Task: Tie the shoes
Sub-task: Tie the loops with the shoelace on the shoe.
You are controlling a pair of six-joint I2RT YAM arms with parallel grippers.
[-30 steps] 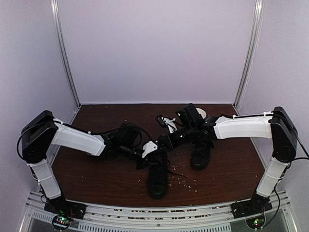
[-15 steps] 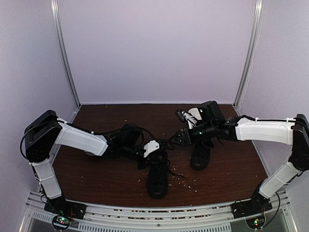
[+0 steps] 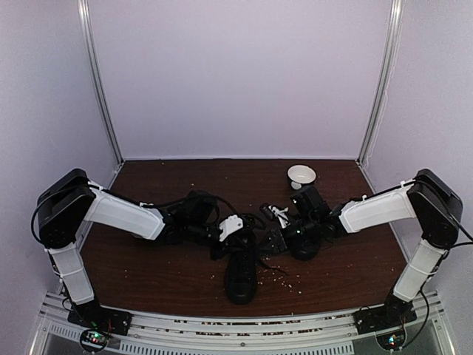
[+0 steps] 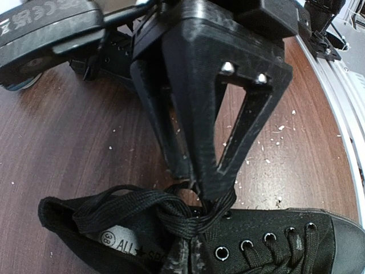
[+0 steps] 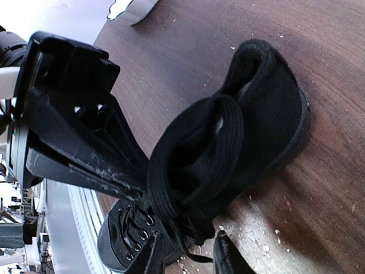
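Note:
Two black shoes stand mid-table: the front one (image 3: 241, 275) points toward me, the other (image 3: 306, 244) lies partly under my right arm. My left gripper (image 3: 236, 229) (image 4: 206, 193) is shut on a black lace (image 4: 171, 220) at the front shoe's (image 4: 285, 245) top eyelets, just above the knot. My right gripper (image 3: 276, 238) (image 5: 191, 258) hovers low on that shoe's (image 5: 256, 125) right side. Its fingers (image 5: 153, 257) stand apart, with a thin lace end (image 5: 194, 260) lying between them, ungripped. Looped laces (image 5: 194, 154) bunch over the shoe's opening.
A white bowl (image 3: 301, 176) sits at the back right near the wall. Pale crumbs (image 3: 284, 277) are scattered on the brown table (image 3: 148, 266). A metal rail (image 3: 222, 325) runs along the near edge. Both arms crowd the centre.
My right arm dropped low beside the front shoe, uncovering the bowl, and its jaws narrowed. The left gripper stayed put on the lace.

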